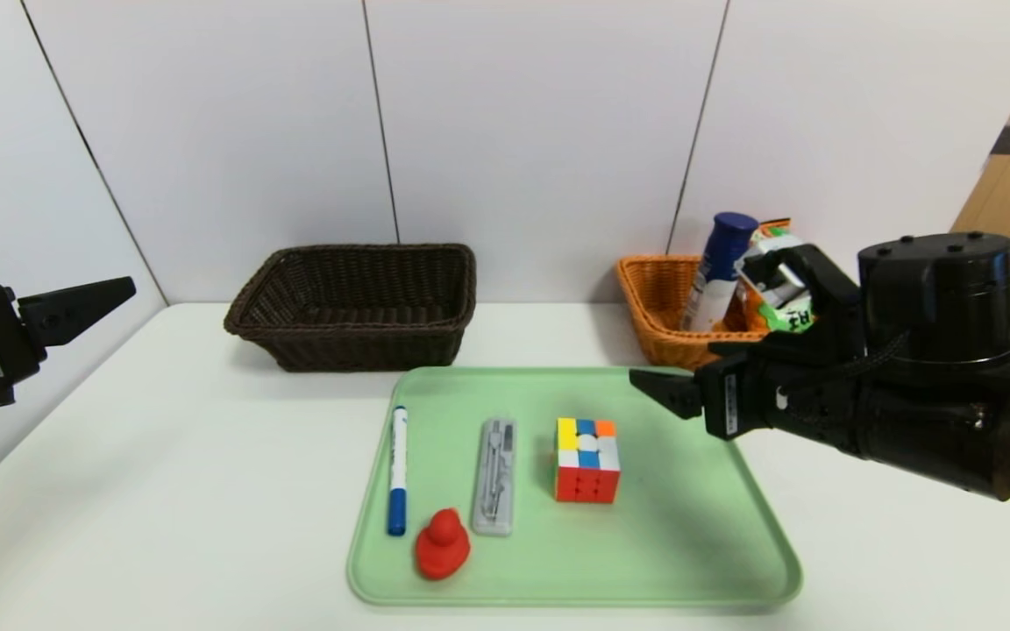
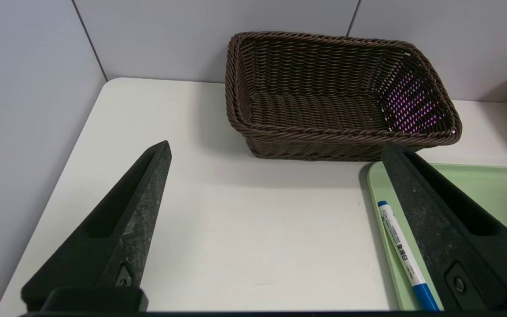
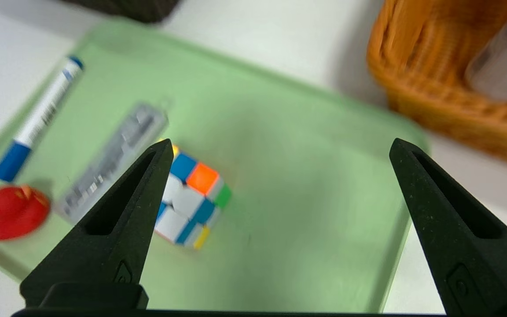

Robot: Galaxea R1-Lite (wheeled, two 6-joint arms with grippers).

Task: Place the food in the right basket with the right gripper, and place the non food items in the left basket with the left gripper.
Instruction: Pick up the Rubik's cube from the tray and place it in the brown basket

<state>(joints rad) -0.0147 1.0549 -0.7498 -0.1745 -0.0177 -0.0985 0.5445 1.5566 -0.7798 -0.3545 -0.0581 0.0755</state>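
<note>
Four non-food items lie before you on the pale green plastic tray: a blue-capped white marker pen, a red rubber duck, a clear plastic case holding a compass and a multicoloured puzzle cube. Your right gripper hovers over the tray's far right corner, jaws spread wide and holding nothing, with the cube below its one finger. Your left gripper hangs above the white table at the far left, jaws likewise released, facing the dark brown wicker basket, which sits against the wall with nothing inside. At the right, the orange wicker basket already holds a blue-capped white bottle and a green-and-orange snack packet.
</note>
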